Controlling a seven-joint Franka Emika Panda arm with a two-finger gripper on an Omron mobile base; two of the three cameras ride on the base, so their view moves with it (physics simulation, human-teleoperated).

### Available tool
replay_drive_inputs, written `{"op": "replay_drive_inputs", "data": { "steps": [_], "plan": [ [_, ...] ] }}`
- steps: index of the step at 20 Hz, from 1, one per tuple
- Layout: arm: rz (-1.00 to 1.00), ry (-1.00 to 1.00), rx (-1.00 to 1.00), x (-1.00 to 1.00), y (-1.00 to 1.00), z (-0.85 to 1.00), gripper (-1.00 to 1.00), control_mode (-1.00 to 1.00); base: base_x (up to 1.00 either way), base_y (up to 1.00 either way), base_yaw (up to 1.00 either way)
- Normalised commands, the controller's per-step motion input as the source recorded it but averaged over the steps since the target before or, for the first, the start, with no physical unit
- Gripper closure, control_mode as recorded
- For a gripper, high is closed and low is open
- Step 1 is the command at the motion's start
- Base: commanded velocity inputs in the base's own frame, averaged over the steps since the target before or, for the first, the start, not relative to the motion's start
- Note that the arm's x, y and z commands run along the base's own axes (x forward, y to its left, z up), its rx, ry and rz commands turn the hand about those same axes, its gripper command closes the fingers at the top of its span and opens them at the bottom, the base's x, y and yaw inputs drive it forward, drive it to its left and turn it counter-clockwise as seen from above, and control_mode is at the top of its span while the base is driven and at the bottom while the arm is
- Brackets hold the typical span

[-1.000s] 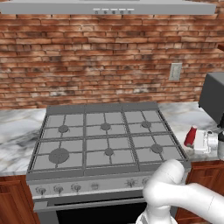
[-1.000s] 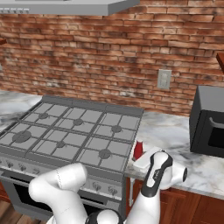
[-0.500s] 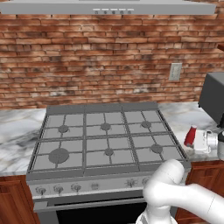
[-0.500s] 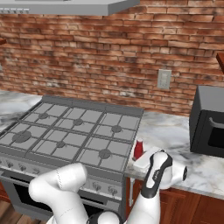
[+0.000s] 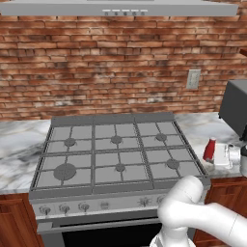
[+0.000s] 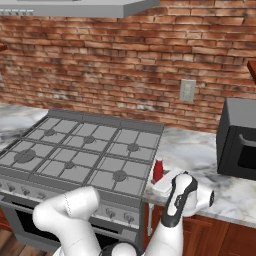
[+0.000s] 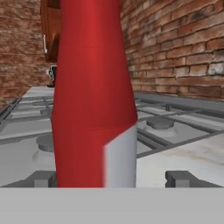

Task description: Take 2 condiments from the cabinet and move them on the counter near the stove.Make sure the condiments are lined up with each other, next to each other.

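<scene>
One condiment, a slim red squeeze bottle (image 5: pixel 209 149) (image 6: pixel 158 170), stands upright on the marble counter (image 5: pixel 193 123) (image 6: pixel 200 150) just right of the stove (image 5: pixel 116 149) (image 6: pixel 85 150). My gripper (image 5: pixel 215 154) (image 6: pixel 160 179) reaches in low from the bottle's right. Seen from the hand, the red bottle (image 7: pixel 92 96) looms very close, with a pale patch low on it. The gripper (image 7: pixel 111 179) is open, a dark fingertip on each side of the bottle. A corner of the reddish-brown cabinet (image 6: pixel 251 70) shows at the upper right edge.
A dark microwave (image 5: pixel 236 106) (image 6: pixel 240 140) sits on the counter to the right of the bottle. A brick wall with an outlet (image 5: pixel 193 78) runs behind. The range hood (image 5: pixel 116 7) hangs above the stove. More marble counter (image 5: pixel 19 144) lies left of it.
</scene>
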Motion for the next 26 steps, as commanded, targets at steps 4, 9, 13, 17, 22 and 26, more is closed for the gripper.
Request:
{"op": "replay_drive_inputs", "data": {
  "steps": [4, 9, 13, 17, 22, 26],
  "plan": [
    [0.0, 0.0, 0.06, -0.07, -0.12, 0.06, -1.0, -1.0, 0.0, 0.0, 0.0],
    [0.0, 0.02, 0.13, -0.13, -0.33, 0.37, -1.0, -1.0, 0.0, 0.0, 0.0],
    [0.0, 0.01, 0.1, -0.24, -0.25, 0.4, -1.0, -1.0, 0.0, 0.0, 0.0],
    [0.0, 0.02, 0.06, -0.35, -0.15, 0.34, -1.0, -1.0, 0.0, 0.0, 0.0],
    [0.0, 0.04, 0.03, -0.44, -0.08, 0.32, -1.0, -1.0, 0.0, 0.0, 0.0],
    [0.0, 0.06, 0.0, -0.49, -0.03, 0.41, -1.0, -1.0, 0.0, 0.0, 0.0]
  ]
}}
